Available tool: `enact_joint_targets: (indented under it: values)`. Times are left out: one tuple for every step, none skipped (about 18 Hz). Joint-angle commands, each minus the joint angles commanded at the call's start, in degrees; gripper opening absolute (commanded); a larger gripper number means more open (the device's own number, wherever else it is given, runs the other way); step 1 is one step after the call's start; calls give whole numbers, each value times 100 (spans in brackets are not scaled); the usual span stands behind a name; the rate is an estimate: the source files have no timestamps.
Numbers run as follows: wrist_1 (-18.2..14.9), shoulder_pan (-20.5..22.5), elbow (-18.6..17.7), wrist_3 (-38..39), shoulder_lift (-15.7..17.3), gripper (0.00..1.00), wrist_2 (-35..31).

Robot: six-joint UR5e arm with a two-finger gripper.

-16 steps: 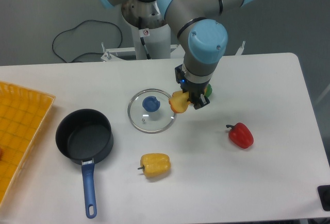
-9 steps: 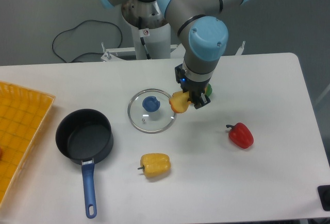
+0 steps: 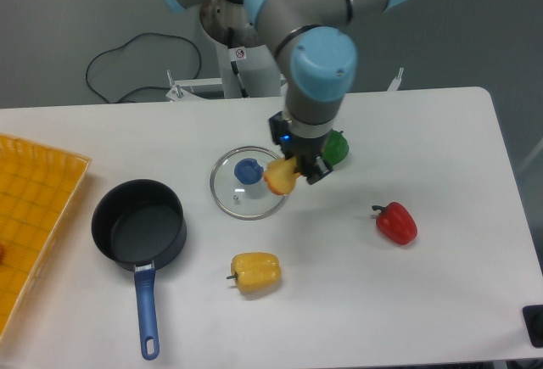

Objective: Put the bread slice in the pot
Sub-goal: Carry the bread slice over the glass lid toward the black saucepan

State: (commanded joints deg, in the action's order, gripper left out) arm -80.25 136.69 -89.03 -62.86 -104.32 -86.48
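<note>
My gripper (image 3: 297, 168) is shut on the bread slice (image 3: 280, 176), a thin yellow slice with an orange-brown crust, held tilted above the right edge of the glass lid. The pot (image 3: 139, 224), a black saucepan with a long blue handle (image 3: 147, 310), sits empty on the table to the lower left, well apart from the gripper.
A round glass lid with a blue knob (image 3: 247, 183) lies to the left of the gripper. A green pepper (image 3: 337, 146) sits just behind the gripper. A red pepper (image 3: 395, 222) lies to the right, a yellow pepper (image 3: 255, 272) in front. A yellow basket (image 3: 34, 208) stands at the left edge.
The arm has moved left with the bread slice, from beside the lid to over its right edge. The green pepper behind it now shows more.
</note>
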Motion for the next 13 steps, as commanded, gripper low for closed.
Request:
enact_joint_targets:
  values:
    - [71,-158,0,124,-26,19,0]
    - [71,-264,0,238,-27,19,0]
    - [71,-352,0,413,-35,19,9]
    - [71,-492,0,633,-36,19,9]
    - [80,-659,0,844,-79,19,9]
    - [80,-800,0,1037,-114,19,9]
    - [97,-906,0,1231,-149,19,9]
    - [98,-1020,17,1433,-211,19,17]
    - [106,-1134,17,1565,-263,19,26]
    - [115,-1205,26,1627,-325,19,35]
    - [159,-1284,35,1689,-378,20,44]
    - [237,-1407,35,1829,-465,21,79]
    - [369,-1521,35,1987,-527,22,79]
